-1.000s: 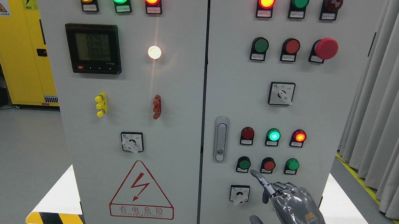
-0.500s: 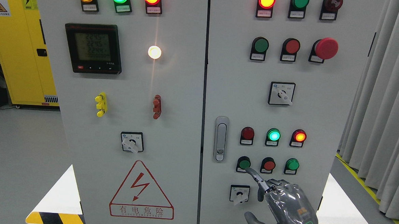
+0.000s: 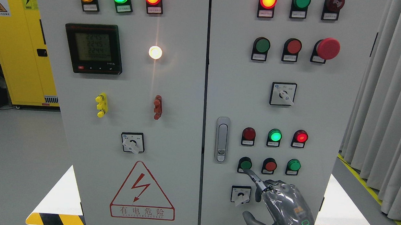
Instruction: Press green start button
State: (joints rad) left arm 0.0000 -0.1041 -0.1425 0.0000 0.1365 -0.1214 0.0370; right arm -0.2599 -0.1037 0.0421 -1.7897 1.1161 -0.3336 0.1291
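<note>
The green start button [image 3: 245, 163] is the leftmost of three push buttons low on the right cabinet door [image 3: 324, 108]. My right hand [image 3: 264, 194] rises from the bottom edge just below it. Its index finger [image 3: 252, 176] is stretched out, with the tip touching the button's lower edge. The other fingers are curled, the thumb sticks out to the left, and the hand holds nothing. My left hand is out of view.
A red button [image 3: 270, 165] and another green button [image 3: 293, 164] sit right of the start button, under three indicator lamps [image 3: 274, 135]. A rotary switch [image 3: 240, 194] is beside the hand, a door latch [image 3: 222, 139] to the left. Curtains [image 3: 389, 102] hang at the right.
My right hand moved slightly to the left, bringing the index fingertip from the lower right of the green start button onto its lower edge. The green and red lamps above look dimmer now.
</note>
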